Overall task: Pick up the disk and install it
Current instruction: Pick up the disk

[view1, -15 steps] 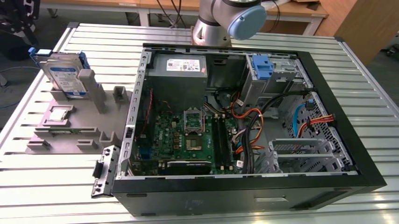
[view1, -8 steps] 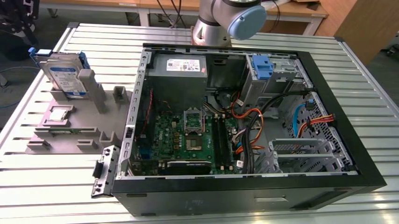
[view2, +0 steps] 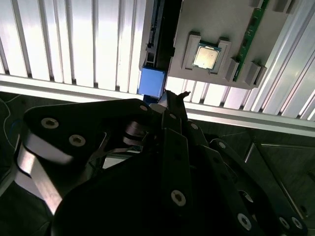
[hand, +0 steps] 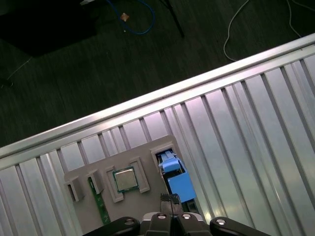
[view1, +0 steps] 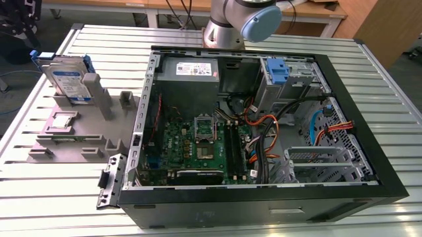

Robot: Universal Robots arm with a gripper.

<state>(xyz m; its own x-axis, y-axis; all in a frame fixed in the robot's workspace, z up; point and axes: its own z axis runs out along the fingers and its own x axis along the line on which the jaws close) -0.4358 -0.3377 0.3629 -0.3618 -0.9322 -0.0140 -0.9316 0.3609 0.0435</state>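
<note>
One slatted metal surface (view1: 59,197) carries all you have here. On it lies the open computer case (view1: 264,210), and to the exterior view's left of that sits the grey holder (view1: 72,143). The disk (view1: 69,79) stands on edge in a slot of the holder, near the surface's rim. Your hand (hand: 170,198) is closed on nothing, its tips just beside the disk's blue end in both wrist views. The square chip (hand: 124,179) sits in a holder pocket.
</note>
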